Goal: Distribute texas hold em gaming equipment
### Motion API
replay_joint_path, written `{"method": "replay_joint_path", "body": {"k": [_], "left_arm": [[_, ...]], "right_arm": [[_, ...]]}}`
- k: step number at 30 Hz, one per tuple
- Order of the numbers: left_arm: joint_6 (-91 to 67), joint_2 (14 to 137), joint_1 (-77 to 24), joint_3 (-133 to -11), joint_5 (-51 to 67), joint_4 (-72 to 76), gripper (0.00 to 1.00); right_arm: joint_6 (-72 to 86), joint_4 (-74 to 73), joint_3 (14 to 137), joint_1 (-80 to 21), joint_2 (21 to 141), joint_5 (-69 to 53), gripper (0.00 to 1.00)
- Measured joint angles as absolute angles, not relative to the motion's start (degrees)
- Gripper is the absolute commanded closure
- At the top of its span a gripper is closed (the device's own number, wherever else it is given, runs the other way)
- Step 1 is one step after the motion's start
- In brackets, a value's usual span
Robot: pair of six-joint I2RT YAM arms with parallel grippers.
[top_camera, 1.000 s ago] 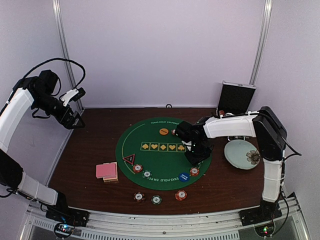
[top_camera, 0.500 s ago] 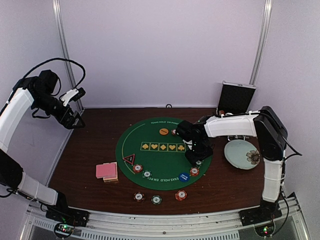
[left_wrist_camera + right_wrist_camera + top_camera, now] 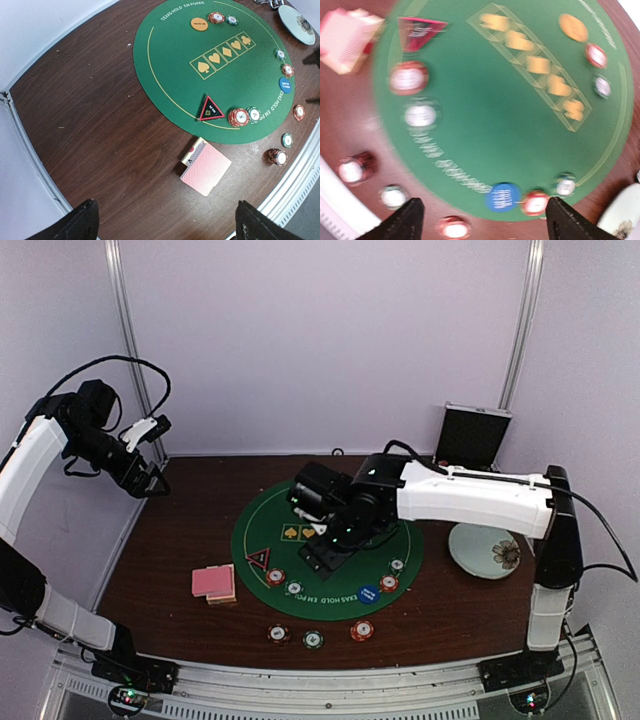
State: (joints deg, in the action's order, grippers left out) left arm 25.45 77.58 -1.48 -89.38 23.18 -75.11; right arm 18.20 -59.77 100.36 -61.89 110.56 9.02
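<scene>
Green felt mat [image 3: 330,545] fills the middle of the table, and most of the small pieces are already spread around it. A red chip stack [image 3: 238,116] and a green chip [image 3: 253,114] sit on the near rim beside the red triangle marker [image 3: 210,108]. Three more chips, one of them a green-edged chip [image 3: 286,139], lie off the felt on the brown wood by my bases. On the right rim a green chip [image 3: 280,54] and a red chip [image 3: 287,69] lie just beyond the blue small blind disc [image 3: 285,85]. Across the felt, two chips rest next to an orange disc [image 3: 199,23].

By my reckoning the chips are largely shared out and the cards are what is left. The deck [image 3: 206,170] lies in one pile on the wood, left of the mat. No card lies on the five suit boxes or at any seat.

Its backs are pinkish red with pale edges, and the top cards sit skewed over those beneath.

My right gripper [image 3: 485,222] hangs over the middle of the felt, fingers spread, nothing in them. My left gripper [image 3: 148,480] is raised well off to the left, also spread wide and empty.
</scene>
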Motion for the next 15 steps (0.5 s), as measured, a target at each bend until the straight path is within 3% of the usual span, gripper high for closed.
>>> {"method": "replay_joint_path", "body": {"k": [6,15], "left_arm": [[25.4,77.6,-1.5,-89.4,23.4,-75.1,0.02],[25.4,76.9,-1.5,-89.4,23.4,-75.1,0.03]], "right_arm": [[15.9,-61.5,112.9,-73.4,118.6,4.2,0.02],[12.5,-65.1,120.6,-76.0,130.3,-0.5,0.04]]}}
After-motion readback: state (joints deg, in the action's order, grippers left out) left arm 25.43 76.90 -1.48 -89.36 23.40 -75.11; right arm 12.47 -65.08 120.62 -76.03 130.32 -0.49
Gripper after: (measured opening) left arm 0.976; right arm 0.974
